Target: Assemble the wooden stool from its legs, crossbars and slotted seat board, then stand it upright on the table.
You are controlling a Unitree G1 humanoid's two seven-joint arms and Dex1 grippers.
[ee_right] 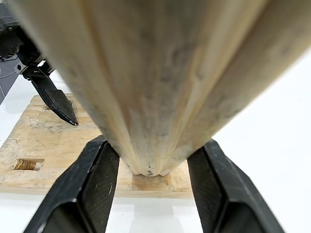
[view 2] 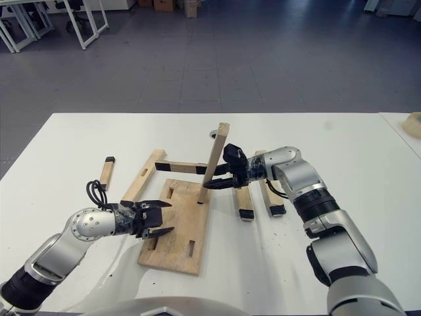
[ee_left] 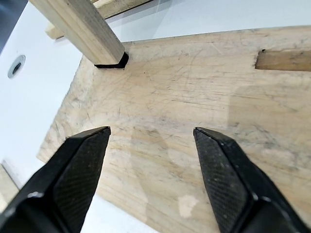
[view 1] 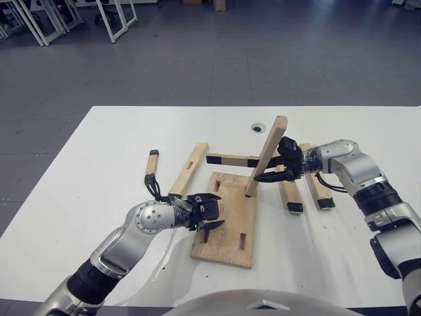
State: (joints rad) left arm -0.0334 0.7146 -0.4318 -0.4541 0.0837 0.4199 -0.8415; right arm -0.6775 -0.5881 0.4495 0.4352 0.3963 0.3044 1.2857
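A long pale square-section wooden leg (view 1: 266,155) is held tilted by the right hand (view 1: 263,172), clamped around it. Its foot meets a far corner slot of the flat slotted wooden seat board (view 1: 230,224) on the white table (view 1: 79,171). The left hand (view 1: 217,210), fingers apart, is poised over the board's near-left edge. The leg is best straightened and pressed down while the board is pinned.

One slotted seat board (view 1: 227,224), with three open slots (view 1: 242,241) visible. Six wooden sticks: one upright stick (view 1: 266,151) on the board, five flat on the table (view 1: 79,164): short stick (view 1: 151,162), long stick (view 1: 189,169), black-ended stick (view 1: 230,160), and two at the right, inner stick (view 1: 290,195) and outer stick (view 1: 318,189). One tabletop hole (view 1: 258,127). Two grippers: left gripper (view 1: 219,210), right gripper (view 1: 268,170).
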